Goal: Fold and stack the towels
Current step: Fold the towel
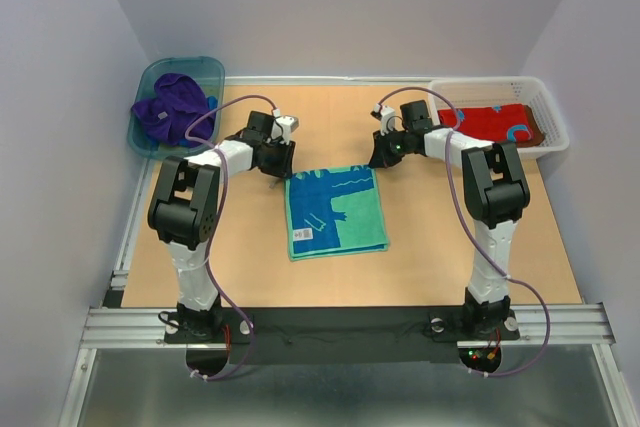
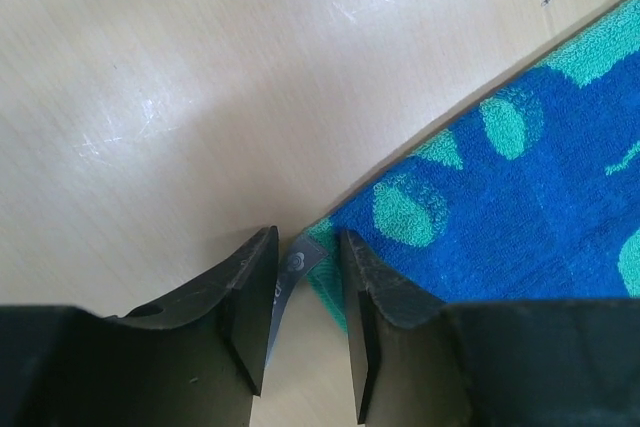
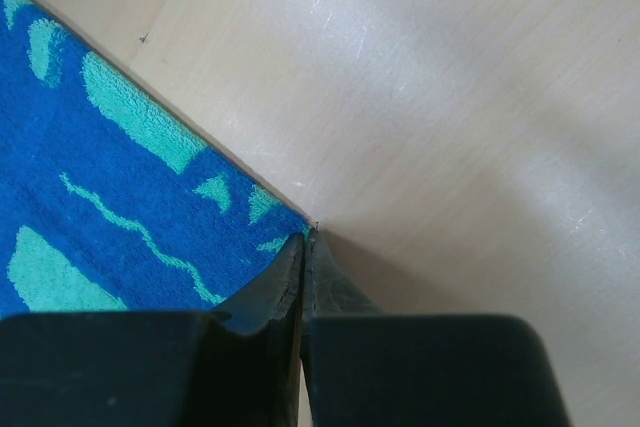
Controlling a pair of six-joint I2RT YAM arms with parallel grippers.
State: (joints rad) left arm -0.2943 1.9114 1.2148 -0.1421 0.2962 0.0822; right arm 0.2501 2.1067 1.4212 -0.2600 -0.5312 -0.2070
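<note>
1. Here, a blue-and-teal patterned terry towel [image 1: 335, 212] lies spread flat at the middle of the pale wooden desk [image 1: 450, 247].
2. The left claw [image 2: 308, 252], jaws narrowly parted, straddles the towel's far-left corner.
3. The right claw [image 3: 305, 242], jaws pressed together, meets the far-right corner; whether cloth is pinched cannot be told.
4. A purple towel [image 1: 170, 107] sits in the teal plastic tub [image 1: 185, 61], a red towel [image 1: 490, 119] in the white mesh basket [image 1: 552, 119].
</note>
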